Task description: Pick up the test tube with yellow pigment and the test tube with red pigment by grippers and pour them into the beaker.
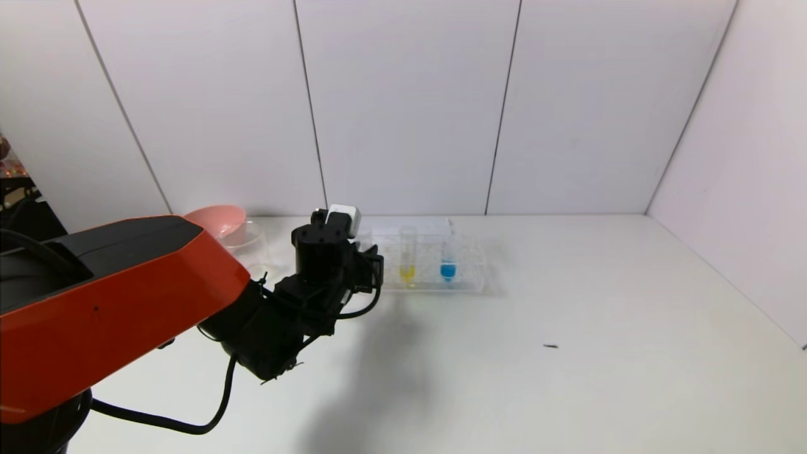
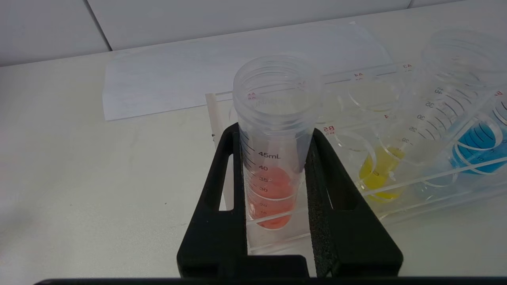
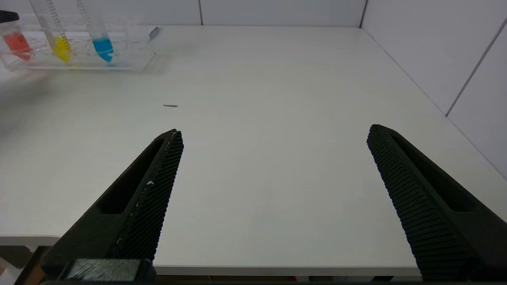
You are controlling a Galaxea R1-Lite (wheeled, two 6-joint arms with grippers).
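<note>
Black left gripper (image 2: 273,138) is clamped on clear red-tipped test tube (image 2: 273,158), seated in clear rack (image 2: 435,190). Yellow-tipped tube (image 2: 390,158) untouched. Nothing poured into clear beaker (image 1: 252,243). Right gripper (image 3: 273,170) is held wide, empty.

A laboratory-style test bench. A plain white table (image 1: 567,302) is enclosed by white wall panels (image 1: 403,107) with thin dark seams. On it stands a clear acrylic tube rack (image 2: 396,190) with red position labels, holding graduated tubes of red (image 2: 273,190), yellow (image 2: 380,174) and blue liquid (image 2: 479,148). A sheet of white paper (image 2: 170,87) lies behind the rack; a pink bowl (image 1: 217,221) and clear beaker (image 1: 252,243) stand at the left.
</note>
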